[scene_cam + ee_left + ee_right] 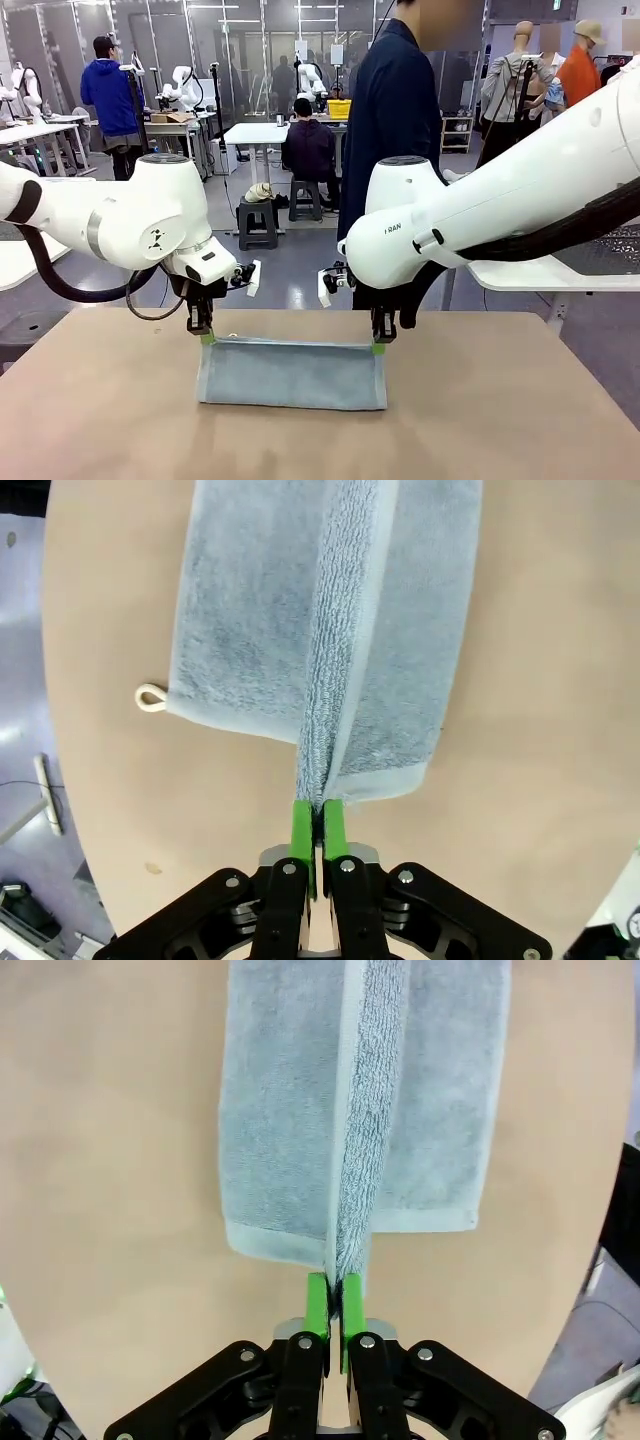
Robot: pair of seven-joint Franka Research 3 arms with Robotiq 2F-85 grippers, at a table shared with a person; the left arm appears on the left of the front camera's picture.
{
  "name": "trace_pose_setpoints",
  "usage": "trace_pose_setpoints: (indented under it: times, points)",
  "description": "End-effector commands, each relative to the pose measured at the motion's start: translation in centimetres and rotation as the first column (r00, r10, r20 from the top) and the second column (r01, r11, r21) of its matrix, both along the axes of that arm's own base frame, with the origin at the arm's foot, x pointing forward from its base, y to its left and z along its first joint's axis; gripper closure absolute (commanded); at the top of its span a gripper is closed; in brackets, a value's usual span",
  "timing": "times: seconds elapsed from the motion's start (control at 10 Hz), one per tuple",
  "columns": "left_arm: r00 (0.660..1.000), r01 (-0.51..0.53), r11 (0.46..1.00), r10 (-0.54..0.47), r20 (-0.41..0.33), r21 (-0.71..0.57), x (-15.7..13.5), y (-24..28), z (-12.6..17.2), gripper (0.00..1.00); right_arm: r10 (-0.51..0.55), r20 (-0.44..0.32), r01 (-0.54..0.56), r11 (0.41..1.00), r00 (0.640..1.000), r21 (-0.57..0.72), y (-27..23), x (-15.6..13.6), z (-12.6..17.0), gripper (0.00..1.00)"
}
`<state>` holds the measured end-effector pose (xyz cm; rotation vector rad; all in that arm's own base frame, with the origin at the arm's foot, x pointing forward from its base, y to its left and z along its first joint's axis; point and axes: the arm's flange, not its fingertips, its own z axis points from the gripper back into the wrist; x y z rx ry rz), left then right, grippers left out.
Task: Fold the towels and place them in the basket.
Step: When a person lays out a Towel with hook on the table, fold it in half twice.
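Note:
A pale blue-grey towel lies on the tan table, its far edge lifted off the surface. My left gripper is shut on the far left corner of that edge, and my right gripper is shut on the far right corner. In the left wrist view the green fingertips pinch the raised towel edge, and a small cream loop sticks out at a lower corner. The right wrist view has its green pads clamped on the towel edge likewise. The basket is out of view.
The tan table has free room all around the towel. A person in a dark jacket stands at the far side. White tables stand beyond at the left and right edges.

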<state>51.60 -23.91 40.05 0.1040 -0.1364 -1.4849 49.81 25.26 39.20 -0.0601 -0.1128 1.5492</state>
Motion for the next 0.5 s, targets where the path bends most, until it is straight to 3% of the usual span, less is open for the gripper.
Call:
trace_pose_setpoints:
  times: [0.0,0.4]
  points:
    - [0.999,0.009,1.0,-0.01,0.052,0.02,1.3,-0.4,-0.7,0.95,0.066,0.055,-0.067,0.998,0.996,0.003,-0.1,1.2,-0.5,0.93]
    - [0.996,-0.019,1.0,0.017,0.087,0.02,3.1,-0.7,-3.1,0.95,0.054,0.102,-0.055,0.999,0.993,0.001,-0.6,3.1,-3.1,0.93]
